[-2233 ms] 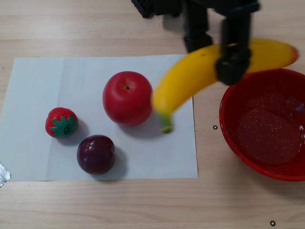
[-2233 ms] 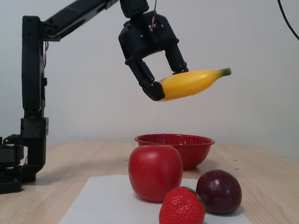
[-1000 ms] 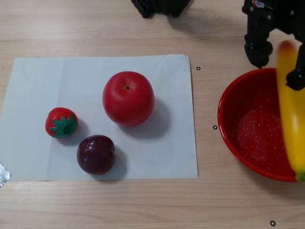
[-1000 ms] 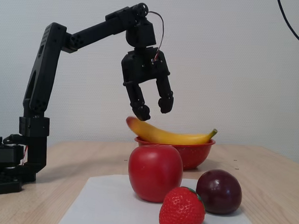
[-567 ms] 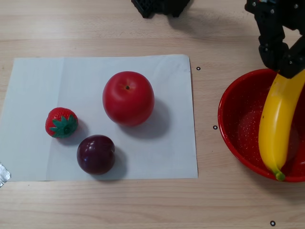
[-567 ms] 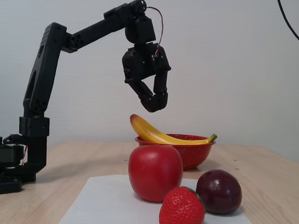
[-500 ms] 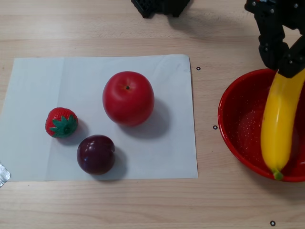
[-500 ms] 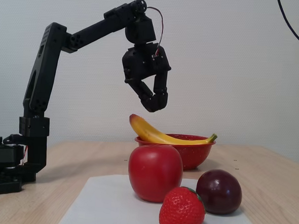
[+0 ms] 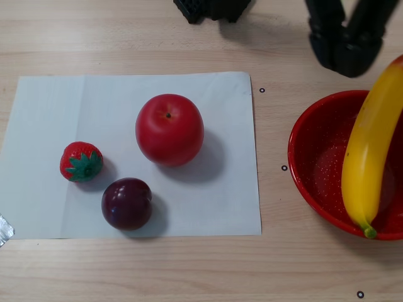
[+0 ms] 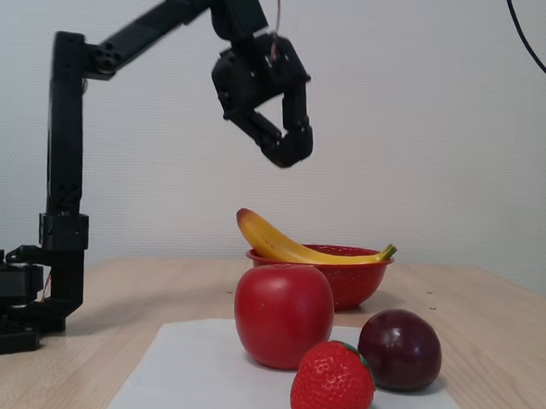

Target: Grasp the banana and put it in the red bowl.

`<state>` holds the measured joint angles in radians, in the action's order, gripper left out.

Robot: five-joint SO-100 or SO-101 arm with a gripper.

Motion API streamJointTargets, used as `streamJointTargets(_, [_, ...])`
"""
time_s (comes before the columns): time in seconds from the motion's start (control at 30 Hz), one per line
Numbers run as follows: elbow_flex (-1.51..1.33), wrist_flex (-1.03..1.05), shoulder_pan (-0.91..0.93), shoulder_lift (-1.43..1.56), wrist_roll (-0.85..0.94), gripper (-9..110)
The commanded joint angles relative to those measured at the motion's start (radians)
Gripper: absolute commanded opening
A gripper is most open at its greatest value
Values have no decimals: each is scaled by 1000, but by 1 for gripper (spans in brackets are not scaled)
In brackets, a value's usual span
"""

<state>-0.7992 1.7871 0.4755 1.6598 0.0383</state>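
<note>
The arm reached high, its empty hand (image 10: pixel 290 153) closed above the bowl (image 10: pixel 343 269), where the banana (image 9: pixel 368 157) lay across the rim, its red end cut off at 2 o'clock.

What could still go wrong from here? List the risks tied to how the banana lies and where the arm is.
1. The banana lies across the red bowl with both ends over the rim, the orange end raised in the fixed view; a knock could tip it out.
2. The end effector, shut and empty, hangs above that raised end; dropping low on retreat might clip it.
3. The red apple stands near the bowl; a low sweep may hit it.
</note>
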Motion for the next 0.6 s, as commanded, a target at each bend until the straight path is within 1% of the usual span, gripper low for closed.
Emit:
streamJointTargets(0.0, [17,23,-28,147,-9,0])
streamJointTargets(0.13, [-41,25,-98,222,9,0])
streamJointTargets(0.3, [-187,-8,-193,325,11,0])
streamJointTargets(0.57, [-571,-227,-298,543,-8,0])
